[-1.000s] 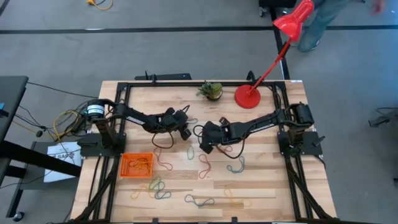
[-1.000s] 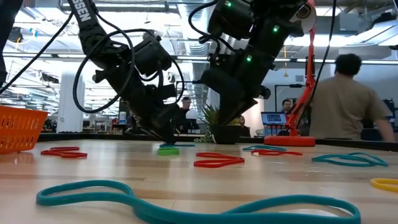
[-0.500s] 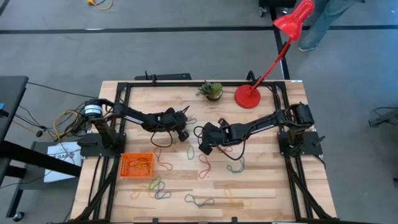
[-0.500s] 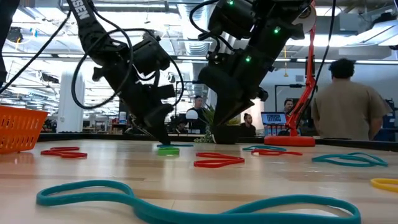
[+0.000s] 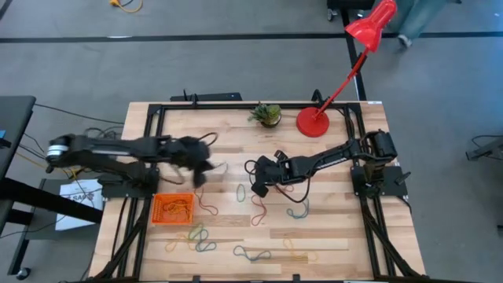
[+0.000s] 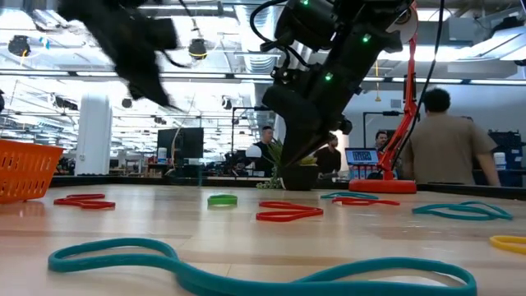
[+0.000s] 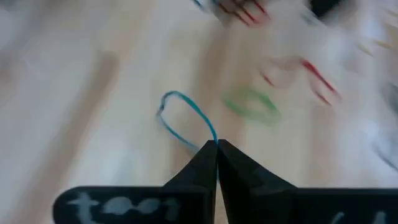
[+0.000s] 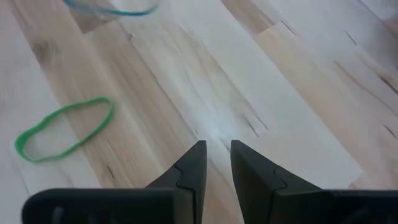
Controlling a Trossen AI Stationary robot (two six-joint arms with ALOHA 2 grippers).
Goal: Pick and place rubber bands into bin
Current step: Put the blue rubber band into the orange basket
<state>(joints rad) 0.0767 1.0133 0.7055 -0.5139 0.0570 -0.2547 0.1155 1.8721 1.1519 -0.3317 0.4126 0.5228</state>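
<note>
My left gripper [image 5: 198, 169] [image 7: 216, 149] is blurred in mid-air between the table's middle and the orange bin [image 5: 171, 208] [image 6: 25, 168], shut on a thin blue rubber band [image 7: 183, 118]. My right gripper [image 5: 255, 185] [image 8: 216, 152] is open, low over the table's middle, fingertips pointing down beside a green band [image 8: 62, 127] [image 5: 241, 191] [image 6: 222, 199] that lies flat. Red bands [image 5: 258, 208] [image 6: 288, 214], a grey-blue one [image 5: 297, 208] and a mixed cluster [image 5: 192, 238] also lie flat on the wood. Some bands are in the bin. My left gripper pinches the blue band between its two fingertips, at one end of the loop [image 7: 210, 140]. One strand or two, I cannot tell. The rest of the loop stands out slack past the fingers, off the table.
A red lamp base [image 5: 313, 122] and a small potted plant [image 5: 267, 114] stand at the far edge. More bands [image 5: 251, 253] [image 6: 246, 267] lie along the near edge. People [image 6: 444, 140] stand in the room beyond the table.
My left gripper has risen sharply from the table's middle and swung toward the left edge and the bin, taking the blue band that lay by the green one. The green band stays put. My right gripper has hardly moved.
</note>
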